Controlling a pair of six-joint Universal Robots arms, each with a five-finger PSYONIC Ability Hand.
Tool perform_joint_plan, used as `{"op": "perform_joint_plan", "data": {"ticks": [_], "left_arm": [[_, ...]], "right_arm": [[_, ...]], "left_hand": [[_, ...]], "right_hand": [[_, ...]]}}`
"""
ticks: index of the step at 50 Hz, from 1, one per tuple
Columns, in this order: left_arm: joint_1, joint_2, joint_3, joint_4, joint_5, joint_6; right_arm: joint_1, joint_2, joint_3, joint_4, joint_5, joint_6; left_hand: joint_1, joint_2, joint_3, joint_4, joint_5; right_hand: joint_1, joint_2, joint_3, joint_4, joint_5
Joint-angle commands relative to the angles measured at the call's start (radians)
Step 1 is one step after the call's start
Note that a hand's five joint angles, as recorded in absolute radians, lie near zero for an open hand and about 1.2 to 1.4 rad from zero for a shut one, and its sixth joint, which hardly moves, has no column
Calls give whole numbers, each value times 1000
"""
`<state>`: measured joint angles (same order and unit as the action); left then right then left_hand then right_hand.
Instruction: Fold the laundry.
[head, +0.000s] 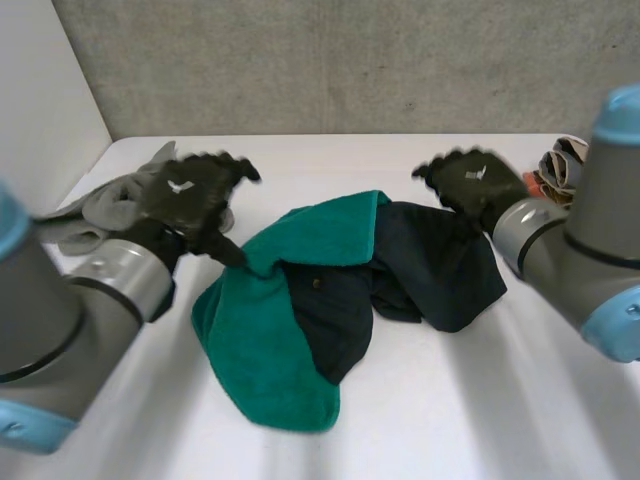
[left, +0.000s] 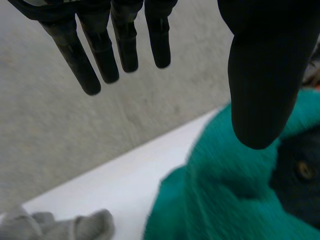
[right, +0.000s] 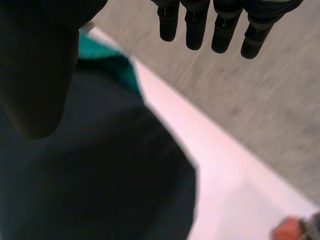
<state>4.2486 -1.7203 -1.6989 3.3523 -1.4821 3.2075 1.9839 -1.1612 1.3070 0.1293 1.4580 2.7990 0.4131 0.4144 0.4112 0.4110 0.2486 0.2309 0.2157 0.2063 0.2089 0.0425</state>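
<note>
1. The left hand hovers with its fingers straight and its thumb spread away from them, holding nothing. Its thumb is down by the near edge of the teal cloth.
2. The right hand is likewise spread and empty, poised over the far side of the dark garment.
3. The two pieces lie tangled mid-worktop. The teal one is wrapped around the dark one, which shows a small button.
4. Both look soft, limp and light. The teal looks plush and thick, so I'd expect it to grip easily but drag its neighbour along.
5. I'd pinch the teal at its free edge nearest the left hand, and the dark piece at its outer hem, then pull them apart.
6. A grey cloth lies behind the left hand, and more clothes sit at the far right.
</note>
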Motion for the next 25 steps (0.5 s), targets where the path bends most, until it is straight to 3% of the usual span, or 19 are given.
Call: {"op": "perform_joint_plan", "data": {"ticks": [1,4,7,8,9,16,19,25], "left_arm": [[-38,-186,116,-7,-7,103],[-55,-211,134,-7,-6,123],[-62,-220,140,-4,-6,132],[-62,-225,140,-4,-4,132],[-64,-232,142,-1,-6,133],[-61,-203,205,50,-87,161],[-33,-162,269,65,-125,227],[198,-183,462,122,-139,411]], "right_arm": [[6,179,-12,-66,-19,124],[7,209,-8,-120,-28,177],[7,233,3,-178,-47,208],[7,236,6,-197,-50,220],[6,236,6,-204,-45,220],[-19,193,24,-212,-19,197],[-74,101,73,-205,-24,142],[-177,9,205,-186,-30,-123]], "left_hand": [[223,221,225,225,213],[399,397,401,401,389],[645,644,647,647,635],[748,746,750,750,738],[981,979,983,983,971],[983,982,985,985,973],[983,982,985,985,973],[983,982,985,985,973]], "right_hand": [[-56,-41,-32,-34,-43],[33,48,57,55,47],[443,458,467,465,457],[880,895,905,902,894],[1163,1178,1187,1184,1176],[1165,1181,1190,1187,1179],[1165,1181,1190,1187,1179],[1165,1181,1190,1187,1179]]}}
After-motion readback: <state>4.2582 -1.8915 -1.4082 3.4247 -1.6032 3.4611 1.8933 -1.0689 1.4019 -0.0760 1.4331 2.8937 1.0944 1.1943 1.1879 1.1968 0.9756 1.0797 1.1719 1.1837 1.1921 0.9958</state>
